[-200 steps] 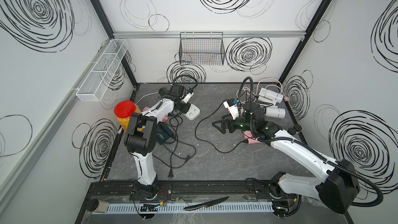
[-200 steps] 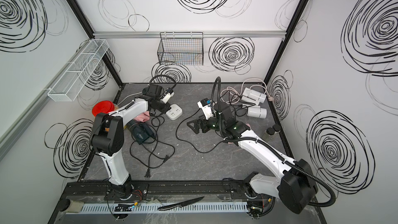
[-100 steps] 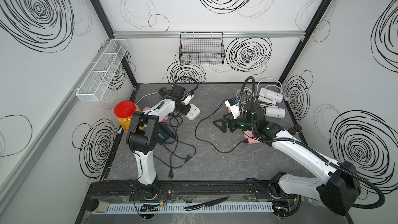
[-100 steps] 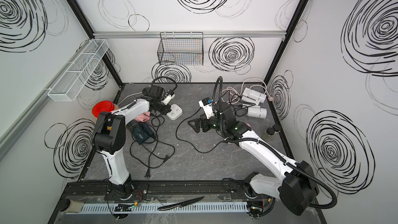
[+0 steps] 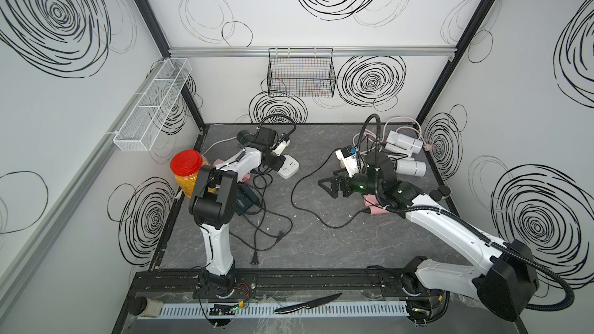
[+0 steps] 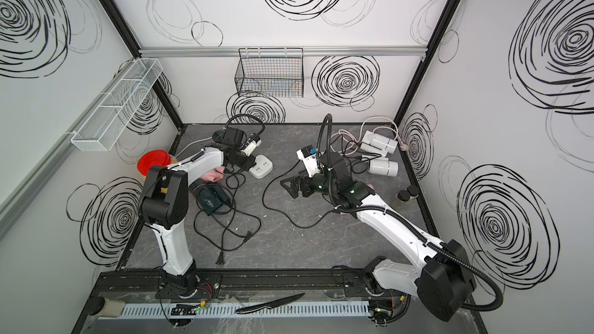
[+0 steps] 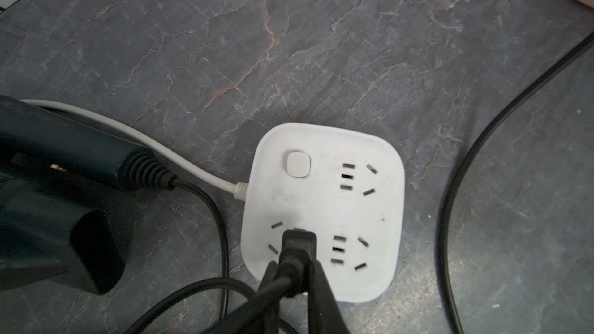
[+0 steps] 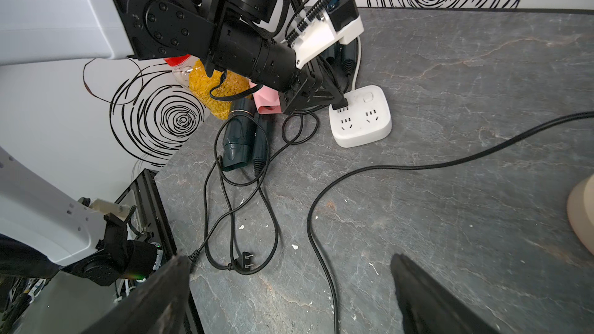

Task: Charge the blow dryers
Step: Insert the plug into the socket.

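My left gripper (image 7: pixel 294 268) is shut on a black plug (image 7: pixel 297 244), whose head sits against a socket of the white power strip (image 7: pixel 321 187); its prongs are hidden. A dark teal blow dryer (image 7: pixel 48 187) lies beside the strip. In a top view another dark teal dryer (image 5: pixel 246 202) and a pink one (image 6: pixel 213 175) lie by the left arm. Two white dryers (image 5: pixel 403 142) (image 5: pixel 411 168) lie at the back right. A pink dryer (image 5: pixel 374 207) shows under the right arm. My right gripper (image 8: pixel 289 261) hangs open over bare table, holding nothing.
Black cords loop over the middle of the table, with a loose plug (image 8: pixel 244 260) near the front. A red-lidded jar (image 5: pixel 186 168) stands at the left edge. Two small dark bottles (image 6: pixel 406 194) stand at the right edge. A beige round hub (image 8: pixel 581 216) lies near my right gripper.
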Controlling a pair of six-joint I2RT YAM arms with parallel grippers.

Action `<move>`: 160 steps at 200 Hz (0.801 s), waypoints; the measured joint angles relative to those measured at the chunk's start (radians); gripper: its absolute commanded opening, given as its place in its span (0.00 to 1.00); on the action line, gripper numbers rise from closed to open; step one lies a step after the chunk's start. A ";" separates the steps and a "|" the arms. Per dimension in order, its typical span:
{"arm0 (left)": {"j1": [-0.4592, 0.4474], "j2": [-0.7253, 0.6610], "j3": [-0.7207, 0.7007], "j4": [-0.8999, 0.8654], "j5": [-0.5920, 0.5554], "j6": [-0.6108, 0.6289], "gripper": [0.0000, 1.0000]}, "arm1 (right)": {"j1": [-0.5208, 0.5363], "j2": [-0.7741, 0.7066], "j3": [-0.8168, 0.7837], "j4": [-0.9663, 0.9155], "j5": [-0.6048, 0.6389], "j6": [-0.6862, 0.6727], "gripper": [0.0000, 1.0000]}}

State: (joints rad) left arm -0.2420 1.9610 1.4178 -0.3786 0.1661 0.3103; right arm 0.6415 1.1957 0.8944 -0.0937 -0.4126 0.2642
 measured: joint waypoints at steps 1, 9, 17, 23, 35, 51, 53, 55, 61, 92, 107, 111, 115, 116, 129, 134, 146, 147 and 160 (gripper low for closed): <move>0.000 0.000 0.000 0.000 0.000 0.000 0.13 | 0.000 0.000 0.000 0.000 0.000 0.000 1.00; 0.000 0.000 0.000 0.000 0.001 0.000 0.13 | 0.000 0.000 0.000 0.000 0.000 0.000 1.00; 0.000 0.000 0.000 0.000 0.001 0.000 0.13 | 0.000 0.000 0.000 0.000 0.000 0.000 1.00; 0.000 0.000 0.000 0.000 0.001 0.000 0.13 | 0.000 0.000 0.000 0.000 0.000 0.000 1.00; 0.000 0.000 0.000 0.000 0.001 0.000 0.13 | 0.000 0.000 0.000 0.000 -0.001 0.000 1.00; 0.000 0.000 0.000 0.000 0.001 0.000 0.13 | 0.000 0.002 0.000 0.001 -0.002 0.000 1.00; 0.000 -0.001 0.000 0.000 0.001 0.000 0.13 | 0.000 0.002 0.000 0.001 -0.002 0.000 1.00; 0.000 -0.001 0.000 0.000 0.001 0.000 0.13 | 0.000 0.002 0.000 0.000 -0.002 0.000 1.00; 0.000 -0.001 0.000 0.000 0.001 0.000 0.13 | 0.000 0.003 0.000 0.000 -0.002 0.000 1.00; 0.000 -0.001 0.000 0.000 0.001 0.000 0.12 | 0.000 0.004 0.000 0.000 -0.002 0.000 1.00; 0.000 -0.002 0.000 0.000 0.001 -0.001 0.12 | 0.001 0.004 0.000 0.000 -0.001 0.000 1.00; 0.000 -0.003 0.000 0.000 0.001 -0.001 0.12 | 0.002 0.004 0.000 0.000 -0.001 0.000 1.00; 0.000 -0.003 0.000 0.000 0.001 -0.001 0.12 | 0.002 0.004 0.000 0.000 -0.001 0.000 1.00; 0.000 -0.003 0.000 -0.001 0.001 -0.001 0.12 | 0.002 0.004 0.000 0.000 -0.001 0.000 1.00; -0.002 -0.007 0.000 0.000 0.000 -0.001 0.12 | 0.002 0.004 0.000 0.000 -0.002 0.000 1.00; -0.002 -0.009 0.000 -0.001 0.000 -0.001 0.12 | 0.002 0.004 0.000 0.000 -0.002 0.000 1.00; -0.002 -0.014 0.000 -0.001 -0.001 -0.001 0.12 | 0.002 0.004 0.000 0.000 -0.002 0.000 1.00; -0.002 -0.014 0.000 -0.001 -0.001 -0.001 0.12 | 0.002 0.004 0.000 0.000 -0.002 0.000 1.00; -0.002 -0.021 0.000 -0.001 -0.003 -0.001 0.12 | 0.002 0.006 0.000 0.001 -0.002 0.000 1.00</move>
State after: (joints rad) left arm -0.2443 1.9404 1.4178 -0.3794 0.1635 0.3096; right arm 0.6437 1.2018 0.8944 -0.0929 -0.4149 0.2646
